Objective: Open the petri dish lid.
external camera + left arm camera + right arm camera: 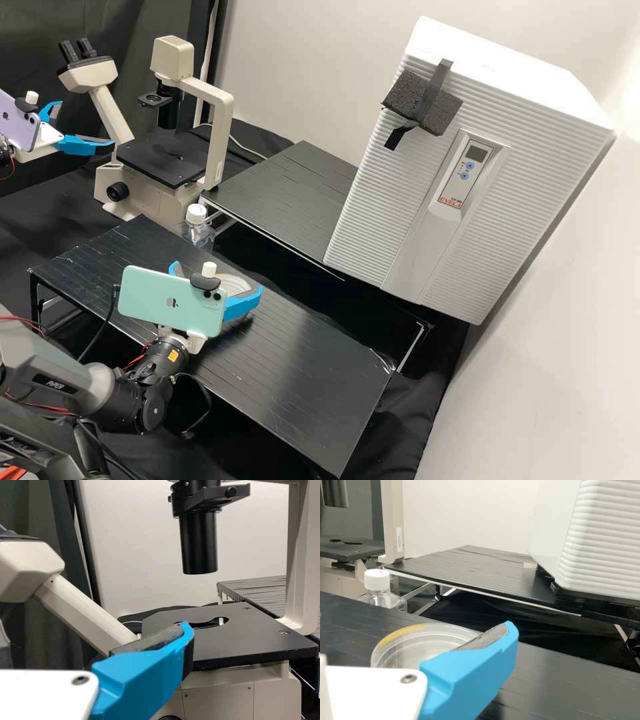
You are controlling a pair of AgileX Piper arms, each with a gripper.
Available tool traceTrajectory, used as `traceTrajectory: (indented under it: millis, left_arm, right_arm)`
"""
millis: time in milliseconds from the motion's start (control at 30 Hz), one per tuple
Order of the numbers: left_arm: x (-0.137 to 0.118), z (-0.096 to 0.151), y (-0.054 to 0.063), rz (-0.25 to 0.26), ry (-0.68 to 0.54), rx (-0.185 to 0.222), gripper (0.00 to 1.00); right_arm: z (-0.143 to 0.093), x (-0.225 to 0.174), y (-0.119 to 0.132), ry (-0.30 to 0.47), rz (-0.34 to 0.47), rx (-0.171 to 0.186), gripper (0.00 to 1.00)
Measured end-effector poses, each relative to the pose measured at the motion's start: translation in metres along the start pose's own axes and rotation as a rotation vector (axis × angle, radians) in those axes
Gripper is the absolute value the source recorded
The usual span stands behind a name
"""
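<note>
Resting near the counter's [300, 373] far long edge, the petri dish [415, 652] sits between the parted fingers of the right gripper [218, 277]. Lid [437, 630] appears seated; gripping and lifting it remain outstanding. Left gripper's [87, 123] fingers: apart.

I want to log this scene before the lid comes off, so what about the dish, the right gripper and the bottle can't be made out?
- Right wrist view: part of the petri dish, behind the right gripper's blue finger.
- High view: part of the dish, behind the phone; finger contact is unclear.
- Both views: the bottle's base, behind the black platform.
</note>
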Motion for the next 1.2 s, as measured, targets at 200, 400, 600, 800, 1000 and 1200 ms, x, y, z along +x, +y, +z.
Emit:
traceTrajectory:
  millis: [200,400,600,800,1000,1200]
  left_arm:
    - [0.0,0.0,0.0,0.0,0.0,0.0,1.0]
    - [0.0,0.0,0.0,0.0,0.0,0.0,1.0]
    - [0.0,0.0,0.0,0.0,0.0,0.0,1.0]
    - [0.0,0.0,0.0,0.0,0.0,0.0,1.0]
    - [0.0,0.0,0.0,0.0,0.0,0.0,1.0]
    - [0.0,0.0,0.0,0.0,0.0,0.0,1.0]
  right_arm:
    - [0.0004,0.0002,-0.0002,-0.002,-0.002,0.002,1.0]
    - [0.0004,0.0002,-0.0002,-0.002,-0.002,0.003,0.0]
    - [0.0004,0.0002,-0.0002,-0.002,-0.002,0.003,0.0]
    - [0.0021,-0.001,0.0011,-0.009,0.003,-0.002,0.0]
    - [0.0044,-0.0005,0.0009,-0.014,0.002,0.009,1.0]
    - [0.0014,-0.0007,0.0008,-0.001,0.003,-0.001,1.0]
